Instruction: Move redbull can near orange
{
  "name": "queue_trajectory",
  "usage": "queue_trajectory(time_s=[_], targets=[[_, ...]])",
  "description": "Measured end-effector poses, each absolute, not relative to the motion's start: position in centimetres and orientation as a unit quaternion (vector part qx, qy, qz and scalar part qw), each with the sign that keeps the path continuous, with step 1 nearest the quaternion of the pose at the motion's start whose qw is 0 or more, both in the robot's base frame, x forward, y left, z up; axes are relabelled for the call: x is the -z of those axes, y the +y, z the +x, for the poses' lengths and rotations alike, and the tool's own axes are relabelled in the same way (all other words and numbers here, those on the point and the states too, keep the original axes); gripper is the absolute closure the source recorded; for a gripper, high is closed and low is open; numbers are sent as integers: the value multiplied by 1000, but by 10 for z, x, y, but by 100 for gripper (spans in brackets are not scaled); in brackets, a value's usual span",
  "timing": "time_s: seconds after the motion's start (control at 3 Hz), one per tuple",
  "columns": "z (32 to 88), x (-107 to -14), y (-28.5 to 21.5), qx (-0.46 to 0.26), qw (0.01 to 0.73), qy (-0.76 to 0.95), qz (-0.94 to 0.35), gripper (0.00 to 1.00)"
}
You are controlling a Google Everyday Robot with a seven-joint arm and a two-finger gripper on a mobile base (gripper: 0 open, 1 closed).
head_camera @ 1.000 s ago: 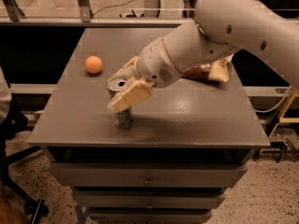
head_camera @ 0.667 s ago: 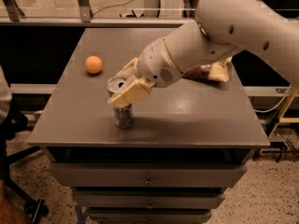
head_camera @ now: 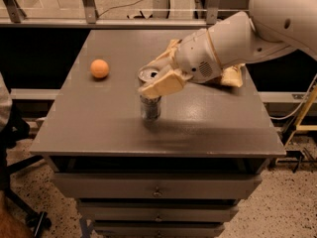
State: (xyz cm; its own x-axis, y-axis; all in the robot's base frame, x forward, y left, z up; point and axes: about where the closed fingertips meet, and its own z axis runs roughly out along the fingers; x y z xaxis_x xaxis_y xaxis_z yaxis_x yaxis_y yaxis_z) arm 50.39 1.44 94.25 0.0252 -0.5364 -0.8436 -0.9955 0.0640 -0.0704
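Note:
The redbull can (head_camera: 149, 107) is a slim silver can standing upright near the middle of the grey table (head_camera: 99, 128); its pull-tab top shows between the fingers. My gripper (head_camera: 154, 77) reaches in from the right and is shut on the can's upper part, one cream finger (head_camera: 162, 85) in front and the other behind. I cannot tell whether the can's base touches the table or hangs just above it. The orange (head_camera: 99, 68) lies on the table's left side, about a can's height to the left of the can and farther back.
A brown-and-cream chip bag (head_camera: 232, 76) lies at the table's right, mostly hidden behind my arm (head_camera: 233, 43). The table stands on a drawer cabinet (head_camera: 156, 190). A railing (head_camera: 89, 4) runs behind it. A dark chair base (head_camera: 20, 202) is at the lower left.
The gripper and the can in it have moved to the right and a little farther back. The orange has not moved.

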Motion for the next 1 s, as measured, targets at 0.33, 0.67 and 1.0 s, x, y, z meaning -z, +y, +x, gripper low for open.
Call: queue_trajectory(time_s=[0.33, 0.67, 1.0], targets=[[504, -943, 14, -308, 373, 627, -611, 100], [525, -959, 9, -291, 380, 632, -610, 100], [549, -974, 5, -275, 384, 637, -610, 100]])
